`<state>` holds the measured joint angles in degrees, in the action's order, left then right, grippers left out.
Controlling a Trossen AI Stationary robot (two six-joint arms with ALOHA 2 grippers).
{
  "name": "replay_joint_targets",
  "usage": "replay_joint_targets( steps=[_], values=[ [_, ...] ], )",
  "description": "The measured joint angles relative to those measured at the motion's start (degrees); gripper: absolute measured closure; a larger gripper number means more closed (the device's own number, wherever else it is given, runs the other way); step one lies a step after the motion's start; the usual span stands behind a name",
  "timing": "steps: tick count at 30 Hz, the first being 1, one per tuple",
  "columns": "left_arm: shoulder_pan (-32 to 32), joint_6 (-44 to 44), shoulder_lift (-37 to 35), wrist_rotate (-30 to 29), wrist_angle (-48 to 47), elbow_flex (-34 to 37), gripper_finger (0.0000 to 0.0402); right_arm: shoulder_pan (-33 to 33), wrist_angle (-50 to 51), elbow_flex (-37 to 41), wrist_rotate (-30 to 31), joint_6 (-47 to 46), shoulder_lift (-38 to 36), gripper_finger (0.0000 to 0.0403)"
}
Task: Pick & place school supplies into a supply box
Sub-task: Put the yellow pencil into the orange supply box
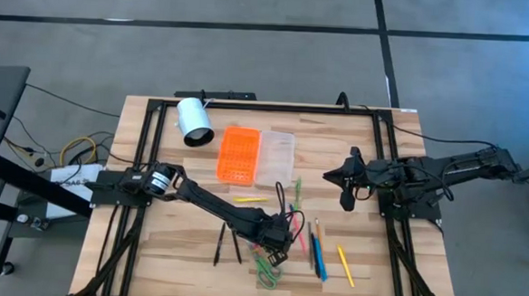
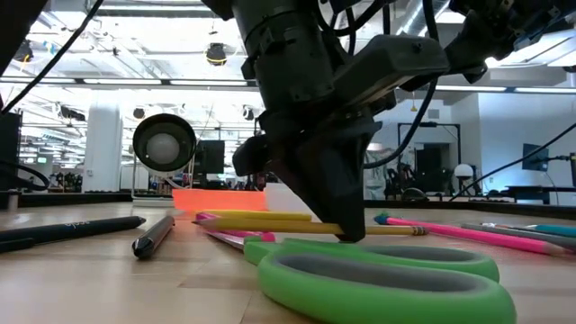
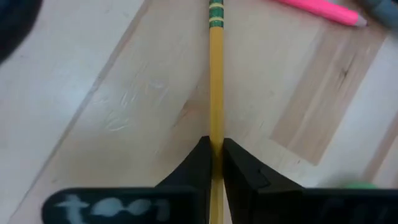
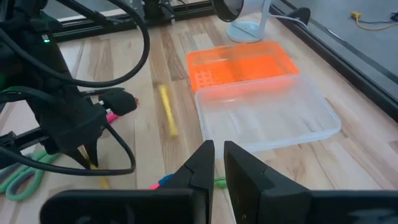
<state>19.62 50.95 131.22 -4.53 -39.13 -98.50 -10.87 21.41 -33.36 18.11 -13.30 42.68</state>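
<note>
My left gripper (image 1: 282,244) stands at the table's near middle, pointing down, shut on a yellow pencil (image 2: 270,225). Green-handled scissors (image 2: 378,279) lie just near it, with pink, blue and orange pencils (image 1: 316,246) and two black pens (image 1: 227,246) flat on the wood around it. The supply box lies open farther back, its orange lid (image 1: 239,154) beside its clear tray (image 1: 276,158). My right gripper (image 1: 345,199) hovers shut to the right of the tray, touching nothing. My left gripper pinches the yellow pencil's shaft (image 3: 216,134) between its two fingers (image 2: 346,220), somewhat nearer the green-banded eraser end (image 3: 216,12). The fingers come from above, pointing down, across the pencil. The pencil lies level and low over the table; whether it is lifted clear I cannot tell.
A white lamp stands on its base at the far left, near the lid. One yellow pencil (image 1: 251,200) lies between the box and my left gripper, another (image 1: 344,265) at the near right. A black frame (image 1: 249,102) borders the table.
</note>
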Motion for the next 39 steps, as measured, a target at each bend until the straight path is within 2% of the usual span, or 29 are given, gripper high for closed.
replay_joint_targets(
  steps=[4,9,31,39],
  values=[
    [0.1,-0.2,0.0,-0.7,-0.1,0.0,0.0379,0.0,0.0,0.0,0.0,-0.3,0.0,0.0372],
    [0.0,-0.6,0.0,-0.9,-0.6,-0.6,0.0393,0.0,0.0,0.0,0.0,-0.3,0.0,0.0372],
    [-1.1,-2.8,0.6,-2.0,-5.2,-8.7,0.0396,0.0,0.0,0.0,0.0,-0.3,0.0,0.0372],
    [-2.8,-7.1,0.5,-7.0,-14.4,-16.0,0.0397,0.0,0.0,0.0,0.0,-0.3,0.0,0.0372]
  ],
)
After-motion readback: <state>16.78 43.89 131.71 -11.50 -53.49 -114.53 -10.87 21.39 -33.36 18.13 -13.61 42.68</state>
